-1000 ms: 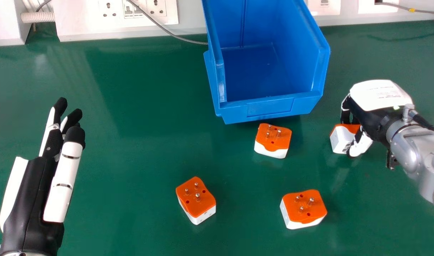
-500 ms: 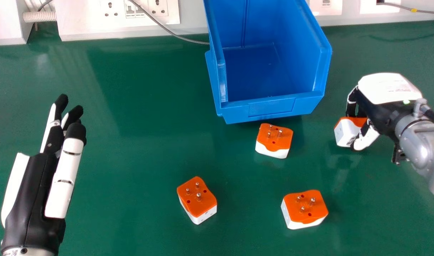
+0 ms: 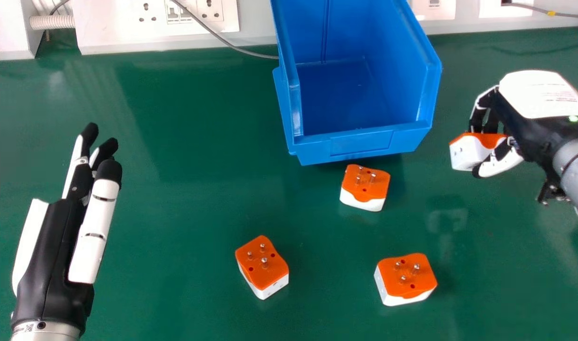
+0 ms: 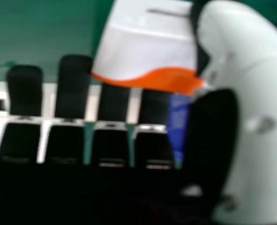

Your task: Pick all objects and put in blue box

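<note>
The right hand [image 3: 530, 121] grasps an adapter [image 3: 468, 154], pinched between its thumb and fingers above the table [image 3: 175, 199], to the right of the box [image 3: 362, 144]. Three more lie on the table, pins up: one adapter [image 3: 364, 184] just in front of the box, a second adapter [image 3: 262, 265] nearer the robot and leftward, a third adapter [image 3: 404, 277] nearer and rightward. The left hand [image 3: 57, 251], at the head view's left, is released, its fingers extended.
</note>
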You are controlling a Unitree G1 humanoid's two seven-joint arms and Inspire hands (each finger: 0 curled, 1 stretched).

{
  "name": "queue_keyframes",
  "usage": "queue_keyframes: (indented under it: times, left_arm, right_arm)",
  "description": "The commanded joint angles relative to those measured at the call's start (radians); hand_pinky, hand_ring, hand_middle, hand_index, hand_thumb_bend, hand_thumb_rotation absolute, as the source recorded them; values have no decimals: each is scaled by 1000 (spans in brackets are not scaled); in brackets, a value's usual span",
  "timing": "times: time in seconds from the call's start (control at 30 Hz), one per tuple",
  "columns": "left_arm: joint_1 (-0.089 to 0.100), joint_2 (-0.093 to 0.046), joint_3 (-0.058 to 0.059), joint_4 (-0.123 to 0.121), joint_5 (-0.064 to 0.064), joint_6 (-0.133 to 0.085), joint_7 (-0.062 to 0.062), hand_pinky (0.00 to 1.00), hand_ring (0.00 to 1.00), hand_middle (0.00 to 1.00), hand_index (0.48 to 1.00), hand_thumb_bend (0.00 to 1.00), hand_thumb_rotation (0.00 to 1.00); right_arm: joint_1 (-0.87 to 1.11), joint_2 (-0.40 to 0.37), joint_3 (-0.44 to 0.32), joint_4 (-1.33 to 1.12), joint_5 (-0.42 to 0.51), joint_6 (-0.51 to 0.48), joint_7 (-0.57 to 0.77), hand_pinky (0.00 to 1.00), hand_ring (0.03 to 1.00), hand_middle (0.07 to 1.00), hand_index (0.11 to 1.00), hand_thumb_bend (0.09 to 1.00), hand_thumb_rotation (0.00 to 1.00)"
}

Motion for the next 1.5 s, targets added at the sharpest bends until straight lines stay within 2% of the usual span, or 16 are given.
queue_keyframes:
  times: [0.0, 0.1, 0.33, 0.7, 1.07, 1.3, 1.47]
  left_arm:
    - [-3, 4, 0, -5, 11, -16, 7, 926, 969, 964, 995, 517, 1000]
    - [-6, 7, 1, -2, 13, -15, 9, 923, 969, 964, 995, 514, 1000]
    - [-19, 14, 6, 20, 9, -24, 4, 919, 969, 964, 995, 509, 1000]
    - [-26, 19, 9, 32, 5, -29, -1, 916, 969, 964, 995, 502, 1000]
    - [-26, 24, 12, 28, 4, -22, -1, 914, 968, 963, 994, 504, 1000]
    - [-24, 24, 10, 20, 10, -16, 1, 914, 968, 963, 994, 506, 1000]
    - [-26, 25, 10, 24, 13, -16, 2, 914, 968, 963, 994, 508, 1000]
  right_arm:
    - [47, -29, -48, -109, 23, 4, 5, 336, 421, 521, 508, 493, 0]
    - [130, -26, -82, -242, 25, 32, 24, 335, 422, 522, 505, 493, 0]
    - [280, -7, -143, -485, 23, 76, 70, 330, 428, 528, 497, 493, 0]
    - [401, 18, -197, -698, 31, 81, 127, 328, 431, 531, 498, 492, 0]
    - [462, 72, -191, -845, 13, 96, 182, 328, 434, 528, 499, 493, 0]
    - [422, 123, -170, -888, 14, 107, 241, 330, 434, 528, 500, 493, 0]
    - [367, 170, -151, -885, 17, 121, 281, 330, 435, 529, 501, 492, 0]
